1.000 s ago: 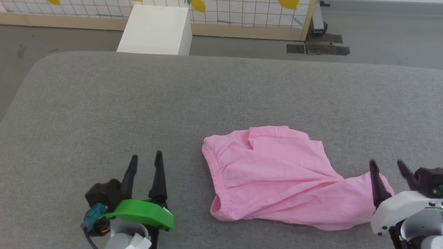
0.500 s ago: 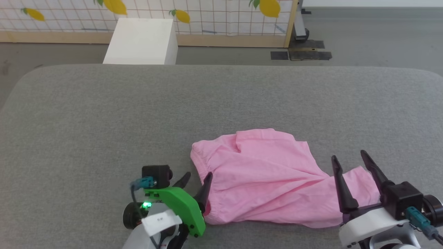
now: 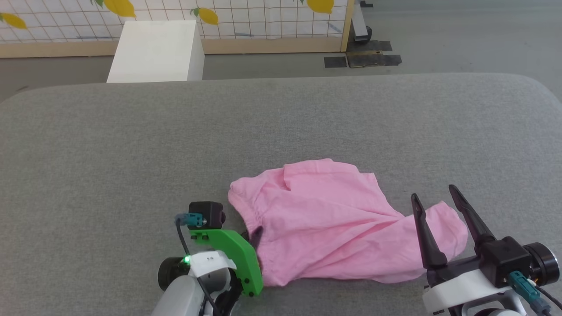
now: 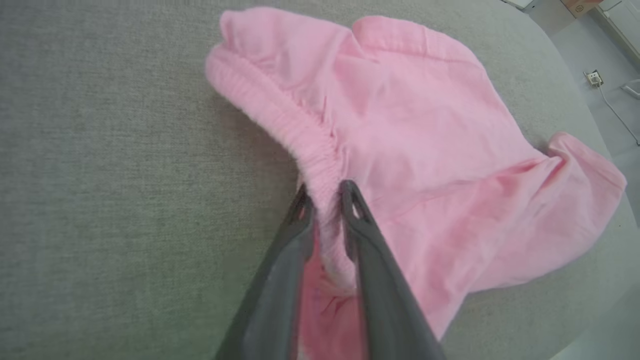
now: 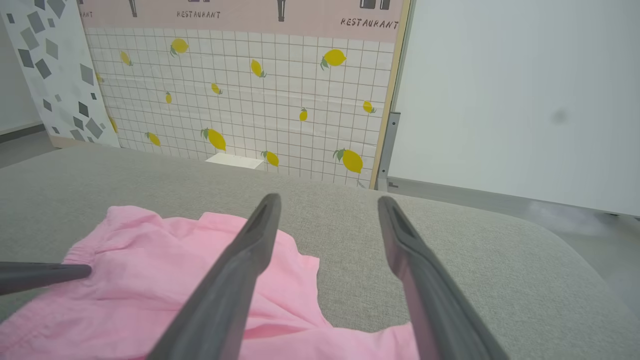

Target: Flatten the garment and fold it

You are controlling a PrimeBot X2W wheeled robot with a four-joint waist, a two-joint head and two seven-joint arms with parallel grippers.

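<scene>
**Head view.** The pink garment (image 3: 325,219) is recorded lying wrinkled on the grey counter (image 3: 131,153), right of centre and near the front edge. The left pincer (image 3: 254,232) is set at its waistband end, with the fingers largely hidden behind a green bracket (image 3: 232,254). The right pincer (image 3: 433,193) is held over the opposite end, fingers apart.

**Left wrist view.** The gathered waistband (image 4: 280,115) is clamped between the left pincer's two fingers, and cloth is bunched in the gap.

**Right wrist view.** The right pincer's fingers are spread wide. The garment is seen beneath and left of them. A lemon-printed grid panel (image 5: 240,100) is noted beyond the counter.
</scene>
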